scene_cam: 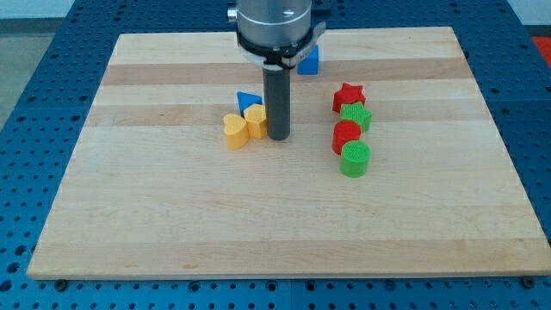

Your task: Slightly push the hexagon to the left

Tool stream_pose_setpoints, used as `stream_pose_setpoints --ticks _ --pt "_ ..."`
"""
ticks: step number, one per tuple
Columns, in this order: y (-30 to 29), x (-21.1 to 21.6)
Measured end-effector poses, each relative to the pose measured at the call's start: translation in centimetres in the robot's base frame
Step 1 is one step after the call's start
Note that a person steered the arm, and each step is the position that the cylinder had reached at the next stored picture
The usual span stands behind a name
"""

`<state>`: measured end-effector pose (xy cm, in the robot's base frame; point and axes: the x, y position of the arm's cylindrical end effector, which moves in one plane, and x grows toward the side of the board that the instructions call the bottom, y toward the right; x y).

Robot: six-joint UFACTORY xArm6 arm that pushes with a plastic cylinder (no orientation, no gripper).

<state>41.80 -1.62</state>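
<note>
The yellow hexagon (256, 121) sits near the board's middle, touching a yellow heart (234, 131) on its left. A blue triangle (248, 101) lies just above it. My tip (278, 137) stands right next to the hexagon's right side, touching or nearly touching it. The rod comes down from the arm's head at the view's top.
A blue block (309, 60) lies partly behind the arm's head. On the right are a red star (348, 96), a green star-like block (355, 116), a red block (346, 135) and a green cylinder (355, 159) in a column. The wooden board (172, 215) ends at blue table edges.
</note>
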Motion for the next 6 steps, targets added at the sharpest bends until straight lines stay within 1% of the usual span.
stream_pose_setpoints --ticks 1,2,3,4,5,6 --pt "-3.7 -0.1" --pt "-2.9 0.3" --pt "0.7 -1.1" --pt "-0.1 -1.8" --pt "-0.6 -3.5" --pt "-2.1 -3.4"
